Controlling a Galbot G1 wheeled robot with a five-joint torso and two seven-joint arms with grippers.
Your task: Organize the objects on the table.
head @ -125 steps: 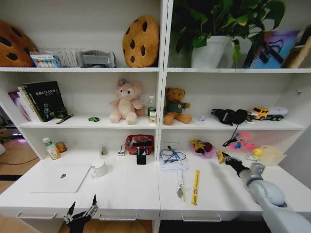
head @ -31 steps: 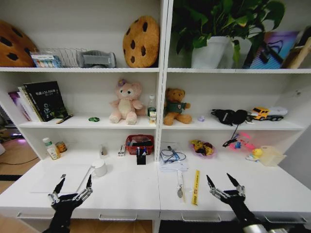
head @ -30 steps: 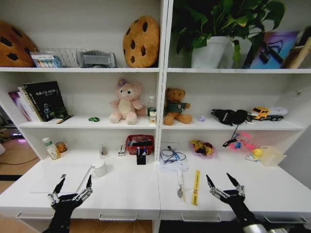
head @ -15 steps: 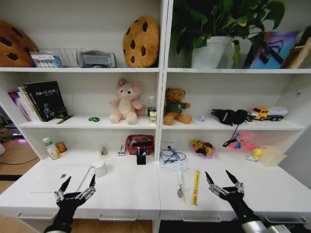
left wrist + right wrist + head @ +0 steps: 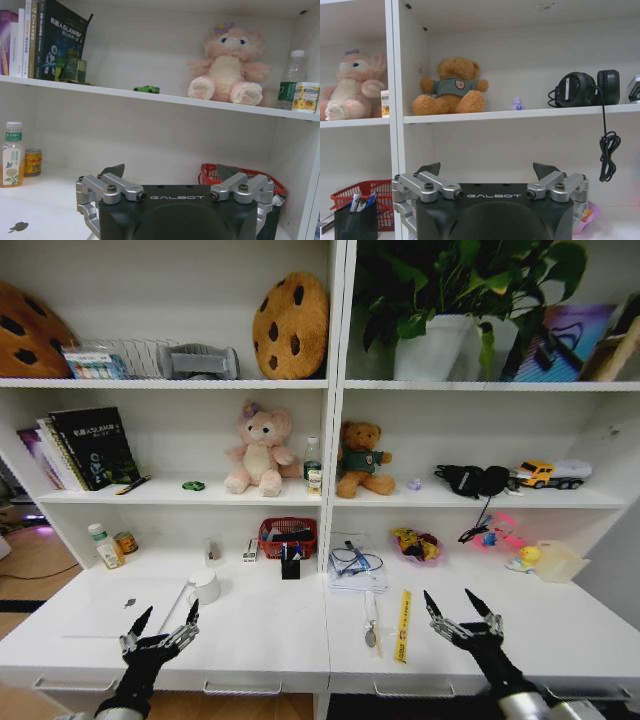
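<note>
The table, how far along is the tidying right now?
A yellow item is now in the pink bowl, but the tidying doesn't look finished. The laptop still lies on the table, as does a blue pen. Nothing is in hand: the left gripper and right gripper hover open above the front edge.

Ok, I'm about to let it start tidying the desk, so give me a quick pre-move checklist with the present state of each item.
1. Left gripper open and holding nothing: ok, fingers spread, above the desk's front edge.
2. Right gripper open and holding nothing: ok, fingers spread, near the front edge.
3. Laptop lying flat and closed: ok, just beyond the left gripper.
4. Mug clear of the left gripper: ok, apart, standing upright by the laptop's far corner.
5. Green toy car within reach: cannot tell, it sits on the middle shelf, left of the pink plush.
6. Yellow ruler clear of the right gripper: ok, lying flat, apart.
</note>
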